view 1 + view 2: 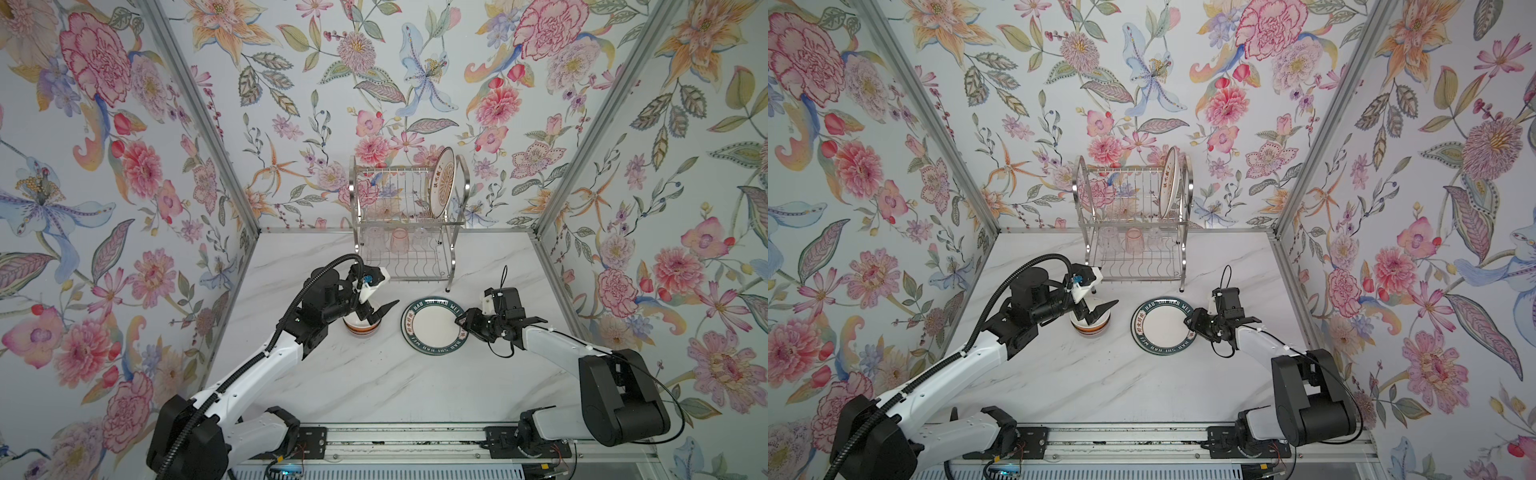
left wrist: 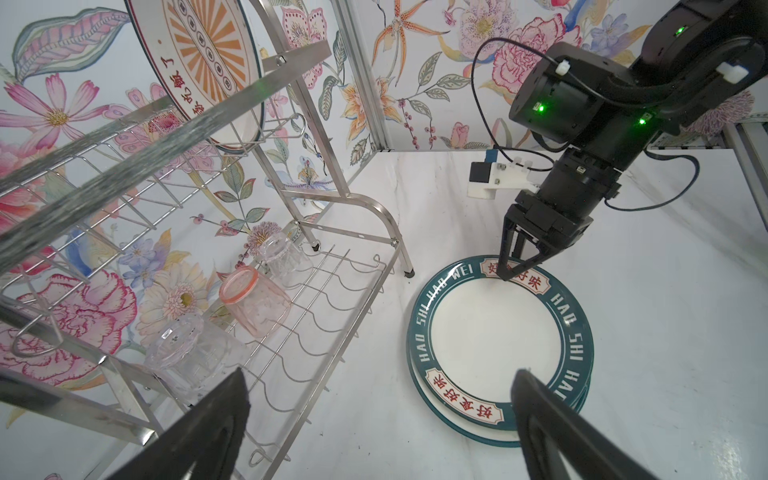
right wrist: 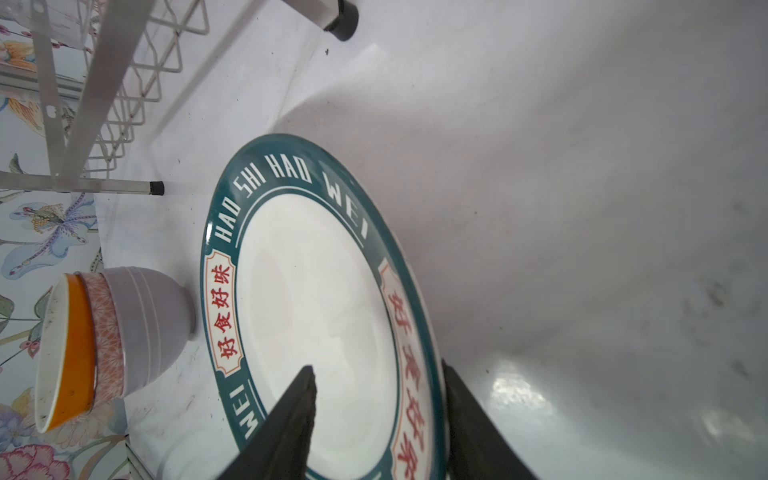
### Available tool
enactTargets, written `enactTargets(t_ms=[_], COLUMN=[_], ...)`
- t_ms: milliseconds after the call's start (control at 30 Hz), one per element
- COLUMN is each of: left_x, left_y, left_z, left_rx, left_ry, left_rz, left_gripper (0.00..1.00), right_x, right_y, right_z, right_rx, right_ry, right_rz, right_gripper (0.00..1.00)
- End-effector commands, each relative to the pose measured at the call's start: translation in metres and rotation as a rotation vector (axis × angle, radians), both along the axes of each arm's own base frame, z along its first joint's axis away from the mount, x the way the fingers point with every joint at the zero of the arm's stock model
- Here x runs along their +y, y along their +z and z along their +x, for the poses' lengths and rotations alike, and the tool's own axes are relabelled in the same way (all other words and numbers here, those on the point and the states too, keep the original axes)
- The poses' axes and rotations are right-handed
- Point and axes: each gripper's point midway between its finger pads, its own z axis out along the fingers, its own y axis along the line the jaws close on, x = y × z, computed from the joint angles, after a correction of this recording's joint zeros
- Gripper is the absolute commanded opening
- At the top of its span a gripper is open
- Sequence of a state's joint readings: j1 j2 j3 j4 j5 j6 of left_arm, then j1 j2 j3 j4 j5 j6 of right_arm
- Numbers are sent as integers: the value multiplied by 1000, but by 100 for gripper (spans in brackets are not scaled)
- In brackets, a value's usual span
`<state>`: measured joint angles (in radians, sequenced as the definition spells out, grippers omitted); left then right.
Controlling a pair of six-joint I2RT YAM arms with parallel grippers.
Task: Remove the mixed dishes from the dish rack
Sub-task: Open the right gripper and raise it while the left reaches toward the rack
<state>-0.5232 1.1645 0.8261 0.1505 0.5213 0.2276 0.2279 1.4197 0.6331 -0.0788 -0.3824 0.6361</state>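
Note:
The dish rack (image 1: 353, 187) (image 1: 1187, 183) stands at the back. An orange sunburst plate (image 1: 442, 183) (image 2: 203, 50) stands upright in its upper tier. A pink glass (image 1: 399, 241) (image 2: 253, 299) lies between two clear ones (image 2: 183, 353) (image 2: 284, 259) on the lower tier. The teal-lettered plate (image 1: 432, 324) (image 3: 316, 299) lies flat on another plate (image 2: 440, 419) on the table. My right gripper (image 1: 463, 322) (image 3: 376, 368) is open, its jaws straddling the teal rim. My left gripper (image 1: 383, 312) (image 2: 380, 374) hangs open over three nested bowls (image 1: 359, 330) (image 3: 124, 332).
Floral walls with aluminium corner posts (image 1: 199, 112) close in the white marble table (image 1: 374, 382) on three sides. A metal rail (image 1: 395, 436) carrying both arm bases runs along the front edge. The rack's front foot (image 1: 448, 289) stands just behind the plates.

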Motion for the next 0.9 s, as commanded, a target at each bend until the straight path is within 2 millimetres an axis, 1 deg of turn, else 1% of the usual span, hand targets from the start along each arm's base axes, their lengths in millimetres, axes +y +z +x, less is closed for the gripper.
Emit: enactTargets(t_ms=[0, 100, 300, 400, 467, 567, 667, 800, 867], left_x=[6, 8, 11, 9, 6, 5, 5, 2, -1], left_y=[14, 13, 17, 25, 31, 42, 60, 91, 105], left_z=[2, 2, 7, 11, 13, 17, 19, 22, 29], left_rx=[-22, -26, -53, -62, -70, -91, -124, -181, -174], left_ry=[29, 37, 62, 65, 60, 69, 79, 74, 86], left_rz=[-22, -29, -19, -24, -36, -73, -123, -196, -249], left_gripper=[99, 99, 99, 99, 99, 99, 99, 99, 99], right_x=[5, 5, 8, 9, 7, 5, 1, -4, -5], right_y=[11, 11, 14, 20, 26, 40, 59, 87, 102], right_z=[11, 11, 12, 16, 20, 26, 31, 36, 38], right_rx=[-40, -41, -59, -96, -120, -174, -259, -390, -455], right_ry=[13, 16, 38, 50, 51, 53, 42, 42, 41], right_rz=[-9, -26, -55, -60, -76, -111, -148, -199, -216], right_gripper=[50, 53, 61, 66, 72, 81, 88, 93, 96])
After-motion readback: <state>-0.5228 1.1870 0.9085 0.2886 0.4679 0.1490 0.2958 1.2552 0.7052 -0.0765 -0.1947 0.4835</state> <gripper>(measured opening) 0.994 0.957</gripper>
